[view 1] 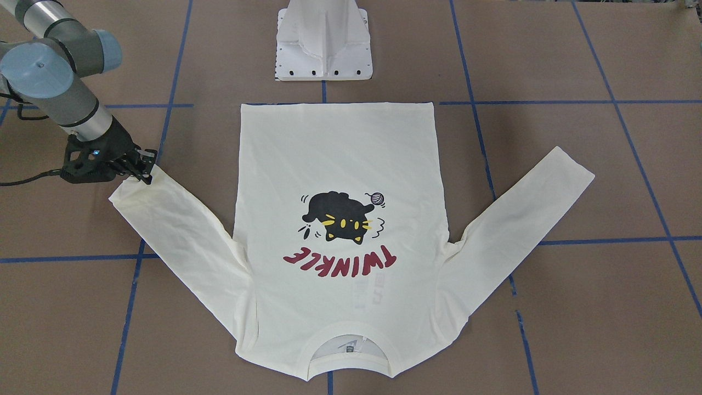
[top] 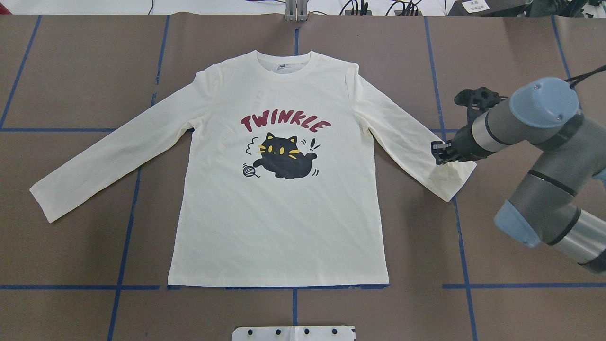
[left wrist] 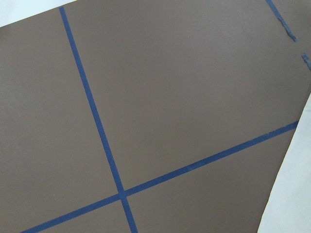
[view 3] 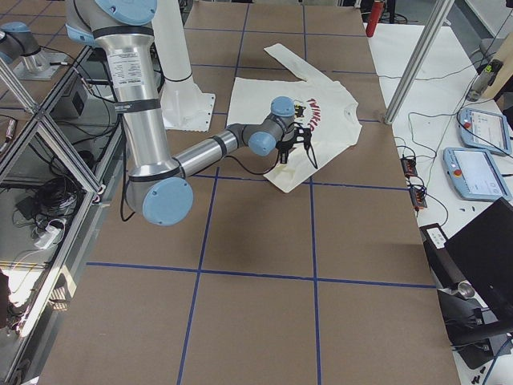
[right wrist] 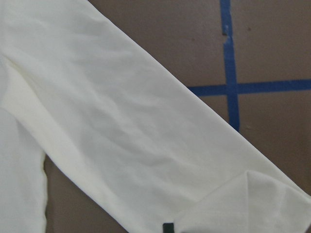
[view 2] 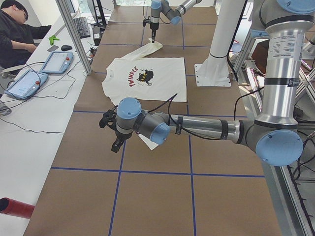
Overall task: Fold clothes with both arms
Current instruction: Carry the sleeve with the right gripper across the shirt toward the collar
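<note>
Neatly spread: cream long-sleeved cat-print T-shirt (top: 284, 227) on brown table (top: 71, 284).
Black right gripper (top: 438, 154) at one cuff (top: 454, 182), left gripper (view 2: 117, 145) raised away from the shirt; openings unreadable.

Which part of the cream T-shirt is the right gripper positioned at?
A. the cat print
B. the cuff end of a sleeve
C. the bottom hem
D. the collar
B: in the overhead view the right gripper is at the cuff end of one outstretched sleeve of the T-shirt, off to the side of the garment's body.
</note>
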`<action>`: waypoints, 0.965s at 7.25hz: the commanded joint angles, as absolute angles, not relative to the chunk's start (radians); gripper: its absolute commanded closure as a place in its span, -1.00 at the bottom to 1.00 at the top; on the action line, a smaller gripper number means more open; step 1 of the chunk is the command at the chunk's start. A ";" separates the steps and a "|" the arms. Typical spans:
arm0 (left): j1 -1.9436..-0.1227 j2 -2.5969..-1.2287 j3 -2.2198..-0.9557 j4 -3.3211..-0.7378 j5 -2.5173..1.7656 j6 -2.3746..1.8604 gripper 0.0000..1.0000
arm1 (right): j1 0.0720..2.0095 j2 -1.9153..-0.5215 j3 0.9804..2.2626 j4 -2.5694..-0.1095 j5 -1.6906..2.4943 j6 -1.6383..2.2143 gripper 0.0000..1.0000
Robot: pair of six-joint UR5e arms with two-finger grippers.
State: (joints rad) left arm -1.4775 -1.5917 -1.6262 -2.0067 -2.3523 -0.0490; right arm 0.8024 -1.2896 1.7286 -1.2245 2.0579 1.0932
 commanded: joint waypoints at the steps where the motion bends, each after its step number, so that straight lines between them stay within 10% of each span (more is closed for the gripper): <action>1: -1.477 -1.598 -1.625 -2.006 -2.349 -0.049 -1.00 | 0.883 -1.043 1.543 -1.253 2.112 1.098 1.00; 7: -1.479 -1.598 -1.623 -2.003 -2.345 -0.051 -1.00 | 0.878 -0.509 1.004 -0.939 2.123 1.151 1.00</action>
State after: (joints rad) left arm -1.4785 -1.5984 -1.6243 -2.0046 -2.3451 -0.0506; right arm 0.9110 -0.6243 1.1269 -1.0168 2.1377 1.1462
